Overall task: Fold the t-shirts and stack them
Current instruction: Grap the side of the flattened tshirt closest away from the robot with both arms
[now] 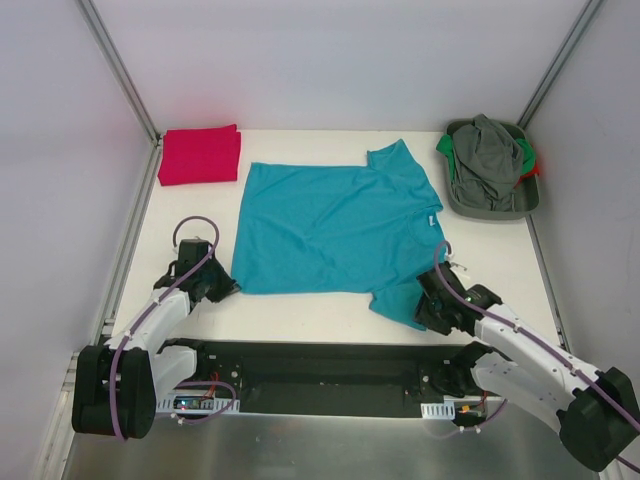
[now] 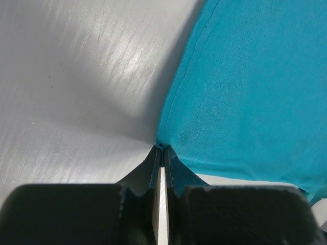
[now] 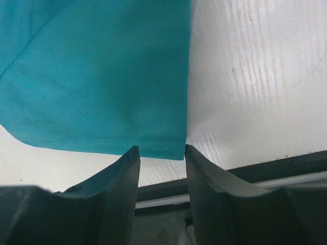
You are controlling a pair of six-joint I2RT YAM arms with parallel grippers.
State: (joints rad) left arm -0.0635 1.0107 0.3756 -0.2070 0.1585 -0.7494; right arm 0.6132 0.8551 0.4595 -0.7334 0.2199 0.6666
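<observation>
A teal t-shirt (image 1: 330, 225) lies spread flat on the white table, neck to the right with a small white label. A folded red t-shirt (image 1: 200, 155) sits at the far left corner. My left gripper (image 1: 225, 287) is shut on the teal shirt's near-left hem corner (image 2: 161, 144), which shows pinched between the tips in the left wrist view. My right gripper (image 1: 430, 312) is open at the near sleeve. In the right wrist view its fingers (image 3: 130, 168) straddle the sleeve's hem corner (image 3: 168, 150) without closing on it.
A grey bin (image 1: 492, 185) at the far right holds several crumpled garments, grey, green and red. Grey walls with metal rails enclose the table. A black base plate (image 1: 320, 375) runs along the near edge.
</observation>
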